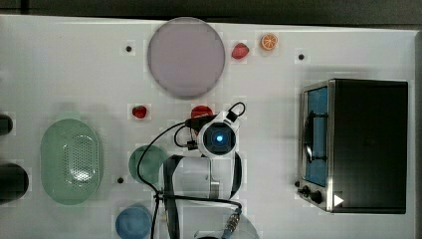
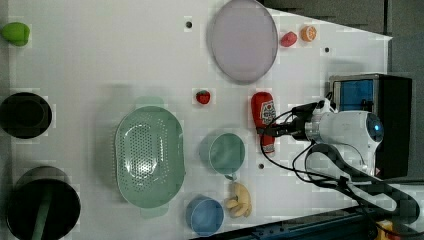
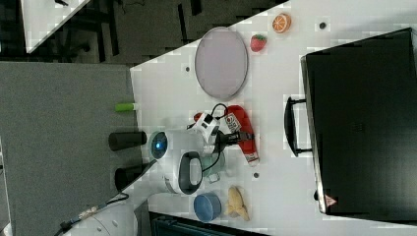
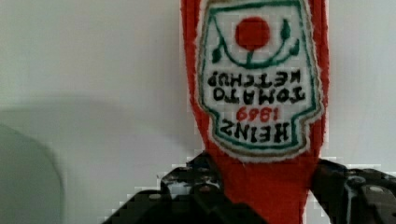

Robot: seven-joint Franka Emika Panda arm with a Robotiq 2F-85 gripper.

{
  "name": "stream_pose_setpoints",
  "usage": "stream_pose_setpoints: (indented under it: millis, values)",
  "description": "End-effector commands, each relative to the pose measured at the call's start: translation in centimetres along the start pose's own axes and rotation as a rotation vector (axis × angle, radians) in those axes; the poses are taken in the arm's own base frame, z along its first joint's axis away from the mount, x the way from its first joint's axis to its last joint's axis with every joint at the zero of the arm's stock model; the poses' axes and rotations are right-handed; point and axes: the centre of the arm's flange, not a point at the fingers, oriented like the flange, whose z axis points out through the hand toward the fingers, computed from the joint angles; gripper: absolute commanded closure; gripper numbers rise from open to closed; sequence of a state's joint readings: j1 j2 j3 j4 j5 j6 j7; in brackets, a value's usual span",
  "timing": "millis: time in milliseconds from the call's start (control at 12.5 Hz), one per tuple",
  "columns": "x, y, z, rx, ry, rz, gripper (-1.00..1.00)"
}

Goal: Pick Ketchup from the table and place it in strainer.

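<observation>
Ketchup [image 4: 254, 93] lies flat on the tabletop [image 2: 100, 75], just beside the green cup [image 2: 226, 153], well apart from the strainer [image 2: 149, 156]. Jaws straddle its lower body, apparently touching; firm hold unconfirmed. Risk: soft fabric slips, bottle sags on lift.

The Ketchup [image 4: 254, 88] looks like soft red felt, fuzzy and matt, with a stitched white cloth label whose letters are embroidered in dark thread. The gripper [image 4: 261, 196] at the lower edge of the wrist view has matt black fingers [image 4: 196, 191] with small metal screws. The table [image 1: 74, 64] is smooth, matt white. At the top view's left, the strainer [image 1: 71, 162] is pale green plastic, slightly glossy, its bottom perforated with fine holes. The oven [image 1: 356, 144] at the top view's right has a brushed metal front and a dark matt top. The plate [image 1: 186, 57] at the top view's upper centre is smooth and matt grey-lilac.
</observation>
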State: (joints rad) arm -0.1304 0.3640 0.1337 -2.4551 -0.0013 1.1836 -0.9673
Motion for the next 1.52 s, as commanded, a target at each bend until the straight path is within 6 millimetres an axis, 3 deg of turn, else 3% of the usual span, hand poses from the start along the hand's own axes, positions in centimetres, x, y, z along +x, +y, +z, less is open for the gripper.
stream_pose_setpoints:
  millis: [80, 560, 800, 960, 1120, 1520]
  values:
    - [2.8, 0.3, -7.2, -0.042, 0.124, -0.042, -0.20]
    - [3.6, -2.5, -23.2, -0.062, 0.015, -0.067, -0.20]
    - [3.8, -6.3, -28.8, -0.047, -0.039, -0.082, -0.20]
    - [4.2, -10.5, -30.4, -0.025, -0.044, -0.076, -0.20]
    - [4.1, -15.4, -30.5, -0.029, -0.037, -0.047, -0.20]
    - [2.1, -28.7, -27.4, -0.039, -0.045, 0.117, -0.20]
